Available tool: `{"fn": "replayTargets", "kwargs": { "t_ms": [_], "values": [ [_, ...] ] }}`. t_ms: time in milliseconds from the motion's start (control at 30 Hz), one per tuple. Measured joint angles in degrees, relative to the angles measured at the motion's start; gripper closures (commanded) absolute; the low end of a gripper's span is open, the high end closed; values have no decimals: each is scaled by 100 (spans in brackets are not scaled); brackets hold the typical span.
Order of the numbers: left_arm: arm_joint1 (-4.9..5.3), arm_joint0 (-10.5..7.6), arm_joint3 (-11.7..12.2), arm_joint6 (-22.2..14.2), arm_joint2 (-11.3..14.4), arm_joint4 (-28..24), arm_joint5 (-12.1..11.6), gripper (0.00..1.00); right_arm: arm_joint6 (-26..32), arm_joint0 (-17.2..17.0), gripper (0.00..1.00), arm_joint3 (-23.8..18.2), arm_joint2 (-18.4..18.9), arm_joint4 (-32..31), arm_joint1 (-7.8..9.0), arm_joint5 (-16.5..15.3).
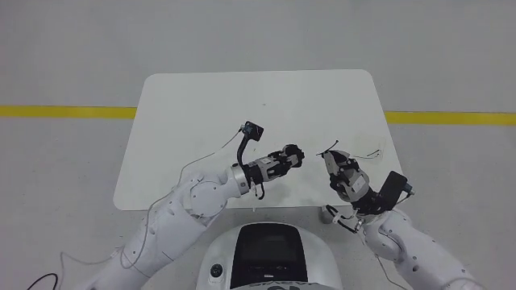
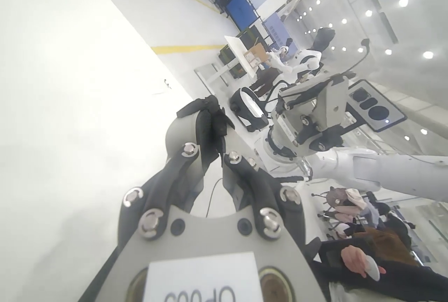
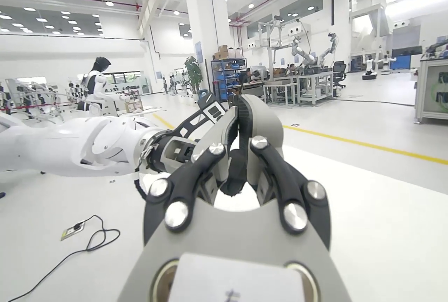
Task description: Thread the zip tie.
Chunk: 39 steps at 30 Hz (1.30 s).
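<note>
- Top view shows the zip tie [image 1: 334, 145] as a thin dark strip. It sticks out from the tips of the right gripper [image 1: 329, 159], up over the front right part of the table.
- Right wrist view shows the right gripper's two fingers pressed together, pinching the zip tie. The strip is very thin, so I cannot tell how much of it is held.
- The left gripper [image 1: 297, 156] is just beside the right one. The two tips point at each other, near but not touching.
- Left wrist view shows the left gripper's black fingertips [image 2: 206, 128] pressed together. I cannot tell if anything is between them.
- Both grippers hang over the white table [image 1: 201, 129], close to its front edge.
- Thin dark strips lie flat on the table near the right edge, just past the right gripper. They are too small to say what they are.
- A small black camera [image 1: 252, 130] sits on a bracket on the left arm.
- The floor around the table is grey with yellow lines [image 1: 64, 111] on it.
- A black cable [image 3: 94, 237] lies in loops on the floor.
</note>
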Motion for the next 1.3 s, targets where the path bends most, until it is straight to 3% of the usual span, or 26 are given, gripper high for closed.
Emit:
{"fn": "replayTargets", "kwargs": {
  "t_ms": [200,333,600,1000,1300],
  "values": [
    [-1,4,-1,10,-2,10,5,100,4,-1,100,4,-1,5,1,3],
    [-7,64,-60,244,3,61,1,100,86,43,100,53,-6,-33,-21,-43],
    [79,237,-316,331,-73,285,0,100,-325,342,100,323,-521,38,24,-51],
    [186,379,-479,293,-137,235,0,100,-828,909,100,645,-1285,240,219,-51],
    [196,378,-486,278,-131,224,0,100,-794,964,100,662,-1311,224,219,15]
  ]
}}
